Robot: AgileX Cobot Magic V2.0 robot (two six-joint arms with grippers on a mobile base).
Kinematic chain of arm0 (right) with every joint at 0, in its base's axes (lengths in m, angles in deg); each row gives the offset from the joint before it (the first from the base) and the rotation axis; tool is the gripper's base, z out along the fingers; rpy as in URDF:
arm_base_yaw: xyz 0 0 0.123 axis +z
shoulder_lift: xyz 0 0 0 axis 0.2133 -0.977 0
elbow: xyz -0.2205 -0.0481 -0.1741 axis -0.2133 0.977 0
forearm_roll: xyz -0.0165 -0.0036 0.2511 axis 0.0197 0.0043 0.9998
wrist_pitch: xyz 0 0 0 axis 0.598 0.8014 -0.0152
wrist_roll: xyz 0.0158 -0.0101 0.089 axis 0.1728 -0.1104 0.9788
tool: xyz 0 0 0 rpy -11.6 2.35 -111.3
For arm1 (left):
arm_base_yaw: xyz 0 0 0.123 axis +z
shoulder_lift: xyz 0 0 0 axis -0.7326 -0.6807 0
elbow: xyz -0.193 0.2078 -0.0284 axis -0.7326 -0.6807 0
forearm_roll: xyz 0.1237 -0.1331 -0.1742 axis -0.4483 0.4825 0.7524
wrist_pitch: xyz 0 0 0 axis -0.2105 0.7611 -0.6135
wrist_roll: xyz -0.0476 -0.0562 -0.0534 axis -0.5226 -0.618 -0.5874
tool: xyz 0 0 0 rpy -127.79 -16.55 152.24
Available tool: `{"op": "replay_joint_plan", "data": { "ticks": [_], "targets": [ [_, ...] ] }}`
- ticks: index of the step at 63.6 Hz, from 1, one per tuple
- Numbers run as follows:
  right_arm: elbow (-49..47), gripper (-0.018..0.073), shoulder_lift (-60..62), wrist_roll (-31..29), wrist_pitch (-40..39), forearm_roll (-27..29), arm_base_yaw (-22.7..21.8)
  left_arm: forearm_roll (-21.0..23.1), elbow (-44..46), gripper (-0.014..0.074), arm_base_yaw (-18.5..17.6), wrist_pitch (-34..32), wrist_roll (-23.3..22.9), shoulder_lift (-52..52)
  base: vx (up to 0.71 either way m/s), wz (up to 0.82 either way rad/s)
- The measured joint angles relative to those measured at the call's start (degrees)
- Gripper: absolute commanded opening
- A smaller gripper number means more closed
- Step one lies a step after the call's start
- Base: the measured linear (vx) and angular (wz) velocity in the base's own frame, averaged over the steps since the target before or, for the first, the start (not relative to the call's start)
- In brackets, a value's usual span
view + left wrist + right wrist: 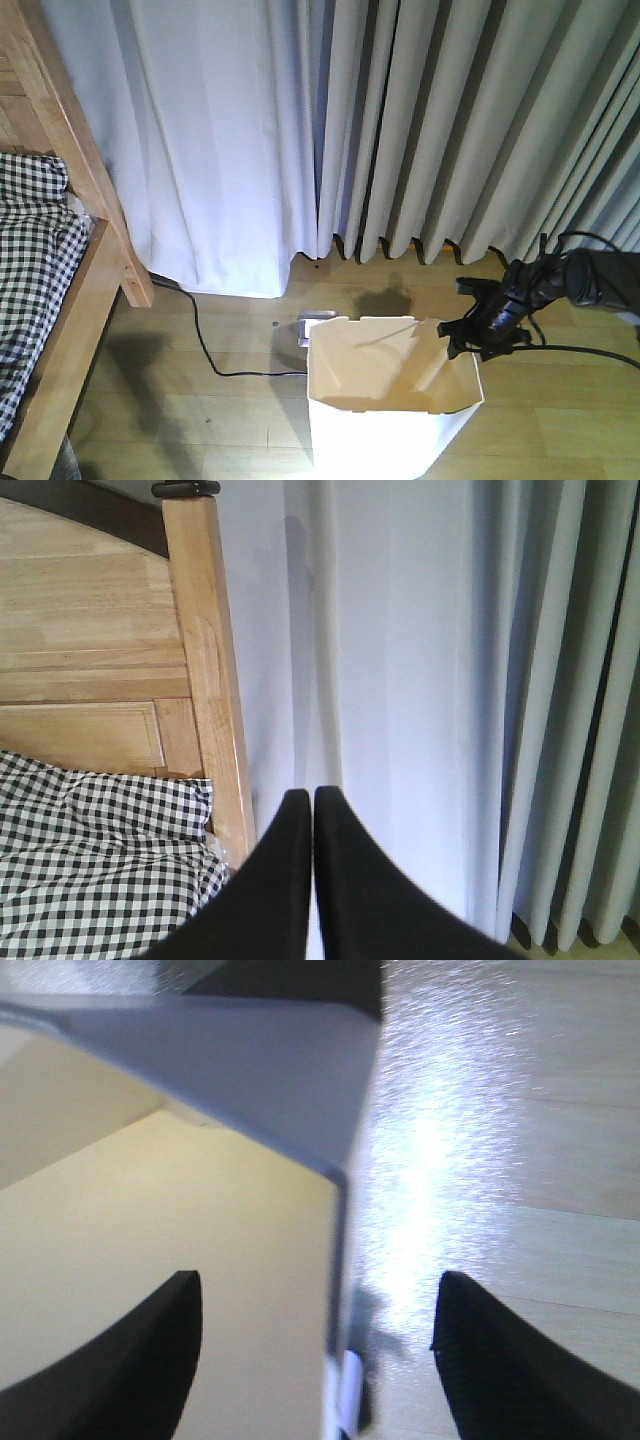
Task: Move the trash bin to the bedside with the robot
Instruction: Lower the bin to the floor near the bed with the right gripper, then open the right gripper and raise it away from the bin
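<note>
Front-facing exterior view alone took in the whole layout: the trash bin [392, 400] stood on the wooden floor [200, 420] near the bottom middle, the bed frame [70, 290] with its checked bedding [30, 270] lay at the far left, and the right gripper [478, 335] on its black arm [575, 278] hung at the bin's right rim. A black cable [205, 345] trailed across the open floor between bed and bin, and pale curtains [420, 120] closed off the far side.

The right wrist view showed the grasp itself. The right gripper [320, 1340] was spread wide, one finger [130, 1350] inside over the cream interior and the other outside over the floor [530, 1110], straddling the bin's [250, 1070] thin wall without clamping it.

From the left wrist view, the left gripper [312, 810] had its two fingers pressed together on nothing, aimed at the bedpost [215, 680], the bedding [100, 870] and the curtains [420, 680].

The bin was tall and white, its rim angular with a notch on the far edge, standing upright and well apart from the bed.
</note>
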Motion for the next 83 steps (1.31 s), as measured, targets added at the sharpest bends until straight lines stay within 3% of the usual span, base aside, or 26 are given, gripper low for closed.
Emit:
{"op": "replay_joint_plan", "data": {
  "ticks": [23, 53, 83],
  "targets": [
    [27.3, 0.0473, 20.5, 0.2, -13.3, -5.5, 0.0, 0.0, 0.0, -0.0006, 0.0, 0.0, 0.0, 0.0, 0.00, 0.00],
    [54.8, 0.0473, 66.3, 0.2, -14.9, -13.6, 0.0, 0.0, 0.0, -0.0006, 0.0, 0.0, 0.0, 0.0, 0.00, 0.00],
    [73.3, 0.0473, 117.7, 1.0, -16.0, -12.8, 0.0, 0.0, 0.0, -0.0006, 0.0, 0.0, 0.0, 0.0, 0.00, 0.00]
  ]
}}
